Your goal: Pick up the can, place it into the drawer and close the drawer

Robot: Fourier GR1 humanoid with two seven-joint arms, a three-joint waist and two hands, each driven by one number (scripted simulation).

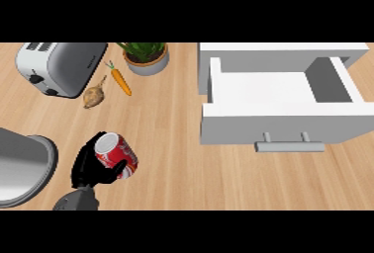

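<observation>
A light wood tabletop (182,168) with fine lengthwise grain fills the view under even, soft light. Taking the potted plant (146,57) at the far edge as the landmark: a silver toaster (55,66) with black knobs stands to its left; an orange carrot (120,79) lies just beside its pot, and a pale brown root vegetable (95,95) next to that. Nearer and far to the left of the plant, a grey metal vessel (22,168) shows partly at the edge.
</observation>
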